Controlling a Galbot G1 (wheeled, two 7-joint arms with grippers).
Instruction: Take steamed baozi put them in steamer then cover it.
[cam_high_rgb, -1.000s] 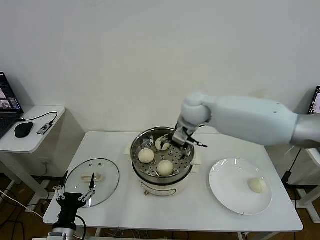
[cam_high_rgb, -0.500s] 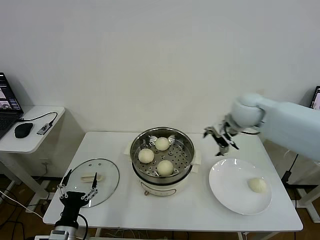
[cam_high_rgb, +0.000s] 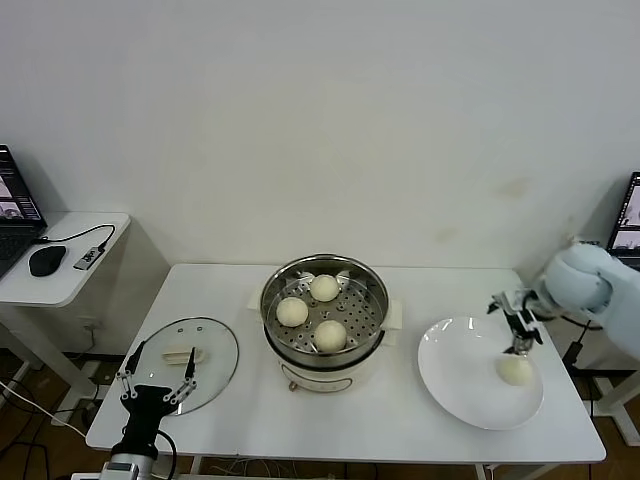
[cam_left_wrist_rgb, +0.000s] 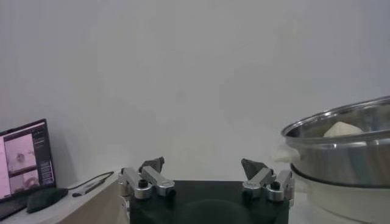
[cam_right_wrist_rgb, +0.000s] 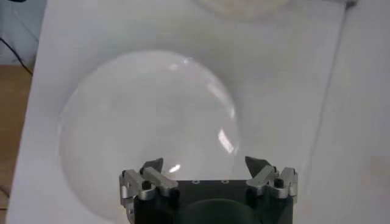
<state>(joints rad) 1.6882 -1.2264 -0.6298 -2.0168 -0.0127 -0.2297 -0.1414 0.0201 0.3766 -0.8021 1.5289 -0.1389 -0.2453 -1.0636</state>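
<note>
Three steamed baozi (cam_high_rgb: 313, 312) are sitting on the perforated tray inside the steamer (cam_high_rgb: 324, 322), which is roughly mid-bench (cam_high_rgb: 400, 420), and I'll place everything off that. A fourth bun (cam_high_rgb: 515, 370) is on the white plate (cam_high_rgb: 450, 375), which lies on the robot's right side of the steamer, the two well apart. The right claw (cam_high_rgb: 518, 318) hangs well above that bun with its fingers spread wide and nothing between them; it's not touching the bun, just hovering over it. In the right wrist view you see the spread fingertips (cam_right_wrist_rgb: 152, 166) over the plate (cam_right_wrist_rgb: 140, 122), but the bun itself doesn't show there. The cover (cam_high_rgb: 184, 362), clear glass with a cream handle, lies flat on the bench on the steamer's other side, toward the near edge. The left claw (cam_high_rgb: 157, 372) is parked well above the front edge of the bench right by the cover, also spread wide and empty. Its wrist view looks across at the steamer's shiny wall (cam_left_wrist_rgb: 341, 158) with one bun (cam_left_wrist_rgb: 343, 128) peeking over the rim, and a laptop (cam_left_wrist_rgb: 23, 159) on a side desk beyond.
</note>
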